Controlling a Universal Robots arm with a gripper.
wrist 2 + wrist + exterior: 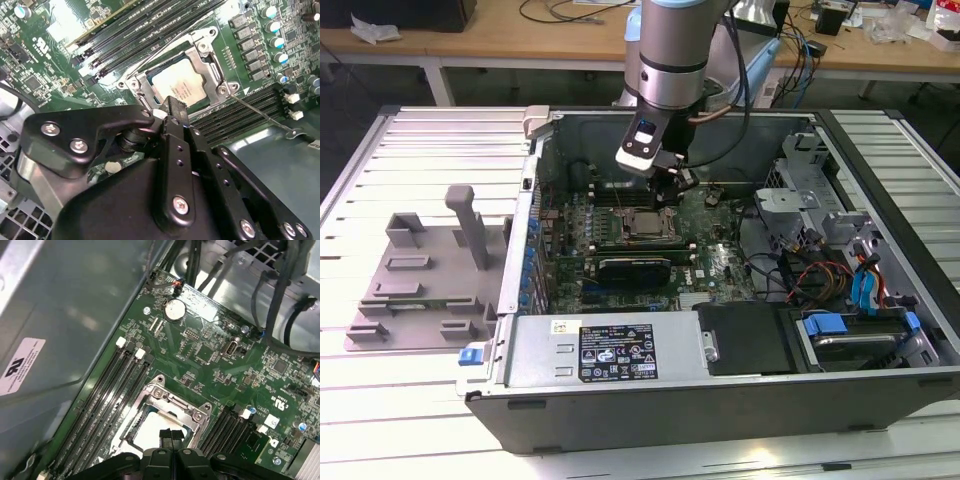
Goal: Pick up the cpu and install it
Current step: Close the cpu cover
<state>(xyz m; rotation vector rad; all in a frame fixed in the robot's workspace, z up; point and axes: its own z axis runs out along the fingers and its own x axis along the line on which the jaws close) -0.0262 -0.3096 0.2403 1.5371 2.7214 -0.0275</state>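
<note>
My gripper (pixel 171 436) hangs inside the open PC case (pixel 650 410), low over the mobo (pixel 220 365). My two fingers (pixel 172 107) are pressed flat together, w/ just a hairline seam btwn the tips in the first wrist view, and nothing is clamped. They're matte black blocks, fixed on w/ small silver screws.

The cpu (pixel 180 86) sits in its socket right under my fingertips. It's a flat square w/ a brushed silver-grey lid and faint print, and it's glare-bright in the first wrist view. My tips cover its near edge in both wrist views, so I can't tell if I touch it or hover just above.

The socket frame (pixel 205 47) lies round the chip's rim. It's bright stamped steel w/ rounded corners and screw heads. A thin wire lever (pixel 260 116) runs from one frame corner out over the neighbouring slots and ends in a bent hook.

Long black ribbed RAM slots (pixel 107 390) flank the socket on both sides, w/ white end clips. The mobo is glossy green, speckled w/ tiny parts. A round shiny coin cell (pixel 173 310) sits beyond the socket, and a row of silver-topped cylindrical caps (pixel 272 25) stands near the frame.

In the exterior view the case lies on its side on a ribbed aluminium table (pixel 410 150). It has grey sheet-metal walls, black cables and blue plastic tabs (pixel 865 285) by the drive bay. On the exterior view's left, apart from the case, a grey plastic fixture tray (pixel 420 290) carries an upright post.
</note>
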